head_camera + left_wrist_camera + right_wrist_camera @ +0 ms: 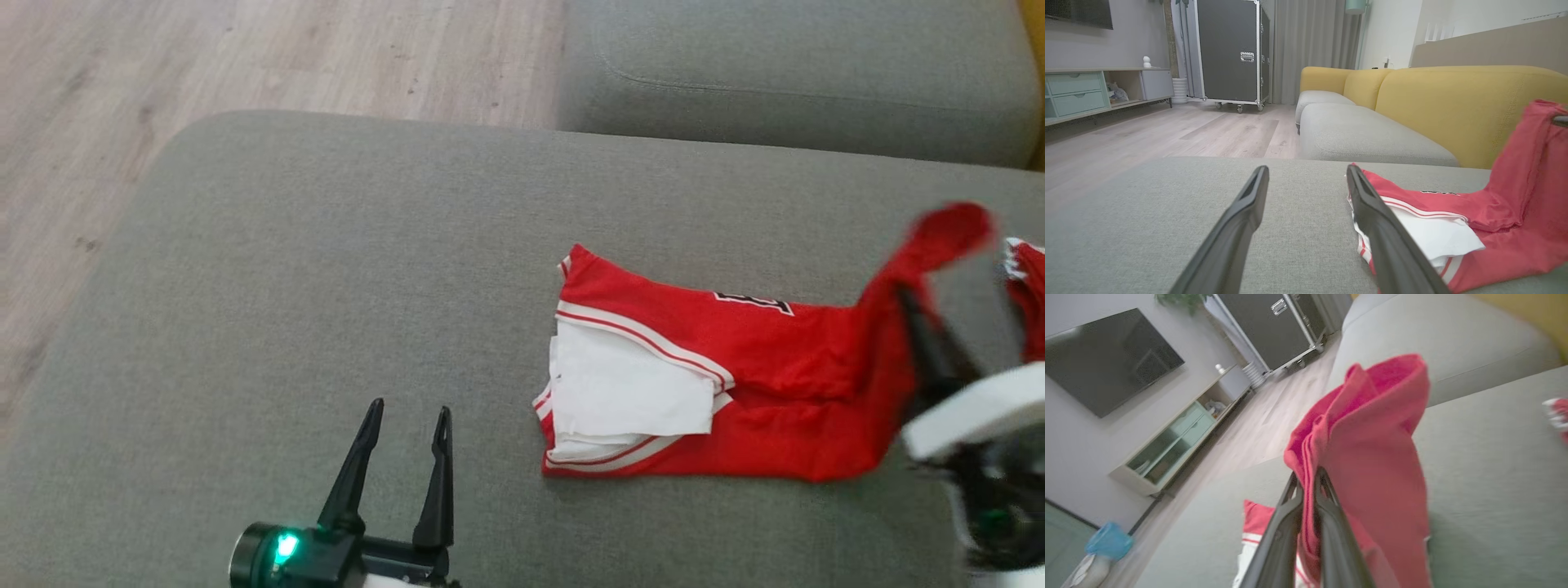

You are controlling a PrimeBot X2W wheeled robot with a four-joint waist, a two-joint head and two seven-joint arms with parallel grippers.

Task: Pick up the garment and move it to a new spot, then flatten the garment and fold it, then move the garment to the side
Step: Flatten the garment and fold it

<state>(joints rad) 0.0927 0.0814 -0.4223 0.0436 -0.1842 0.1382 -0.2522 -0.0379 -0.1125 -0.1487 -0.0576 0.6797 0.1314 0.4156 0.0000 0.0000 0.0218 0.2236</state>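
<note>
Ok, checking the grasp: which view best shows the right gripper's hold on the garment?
The right wrist view: the right gripper is shut on the bunched red garment, close up. The head view shows it blurred at the right, fabric lifted. The left wrist view catches a dark tip against raised cloth.

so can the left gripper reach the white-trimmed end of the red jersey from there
Probably yes: the left gripper is open, and bare grey sofa cushion lies between it and the flat end of the red fabric jersey. The right gripper holds the other end.
</note>
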